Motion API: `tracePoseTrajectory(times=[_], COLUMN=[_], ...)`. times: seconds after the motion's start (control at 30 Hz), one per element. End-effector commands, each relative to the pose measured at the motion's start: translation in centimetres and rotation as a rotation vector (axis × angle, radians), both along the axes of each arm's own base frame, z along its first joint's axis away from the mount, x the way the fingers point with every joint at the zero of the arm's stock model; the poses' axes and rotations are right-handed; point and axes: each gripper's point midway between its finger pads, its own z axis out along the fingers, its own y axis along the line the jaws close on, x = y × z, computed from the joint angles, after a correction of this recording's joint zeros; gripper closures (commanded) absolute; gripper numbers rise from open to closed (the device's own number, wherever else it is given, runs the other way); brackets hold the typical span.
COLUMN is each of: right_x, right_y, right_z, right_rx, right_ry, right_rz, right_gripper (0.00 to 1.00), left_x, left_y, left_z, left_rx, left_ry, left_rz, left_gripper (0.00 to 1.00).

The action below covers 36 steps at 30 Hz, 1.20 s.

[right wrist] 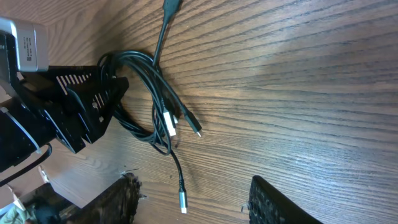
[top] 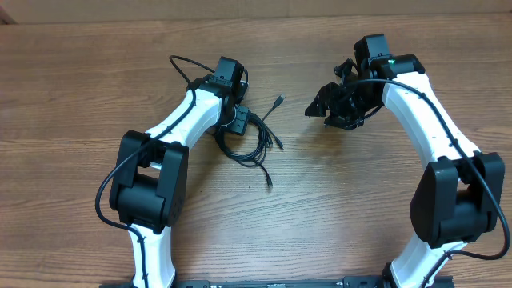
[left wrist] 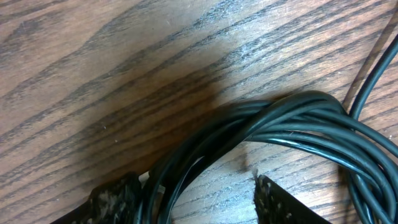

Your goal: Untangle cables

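The cables are thin black cords in a loose coil on the wooden table, left of centre. Plug ends stick out up-right, and another end trails down. My left gripper is down over the coil's upper left part. In the left wrist view the bundle curves between its open fingers and lies against the left finger, well apart from the other. My right gripper hangs open and empty to the right of the coil. Its wrist view shows the coil and a silver-tipped plug lying further off.
The left arm's own thicker black wire loops up-left of its wrist. Bare wooden table lies between the two arm bases. The left gripper's black body fills the left side of the right wrist view.
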Motion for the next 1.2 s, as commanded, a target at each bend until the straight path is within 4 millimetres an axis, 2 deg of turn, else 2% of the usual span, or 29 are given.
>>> tracePoseTrajectory(times=[0.0,0.27,0.87,1.07,1.17], right_x=[0.01,0.01,0.17,0.30,0.38], right_y=[-0.06,-0.06,-0.01,0.01,0.03], right_z=[1.18,1.18,1.22,1.25,1.27], right_rx=[0.000,0.000,-0.001,0.000,0.001], right_ry=[-0.035,-0.035,-0.054,-0.061,-0.064], right_rz=[0.004,0.004,0.023,0.023,0.023], right_gripper=[0.45,0.45,0.45,0.45,0.45], left_x=[-0.53,-0.57,-0.97,-0.97,-0.99], left_y=[-0.34,-0.33,-0.31,-0.32,-0.34], left_z=[-0.75,-0.77,-1.10,-1.11,-1.12], left_rx=[0.002,0.002,0.002,0.002,0.002], left_ry=[0.025,0.027,0.048,0.048,0.048], left_rz=[-0.031,-0.031,-0.032,-0.032,-0.032], left_gripper=[0.41,0.52,0.48,0.49,0.53])
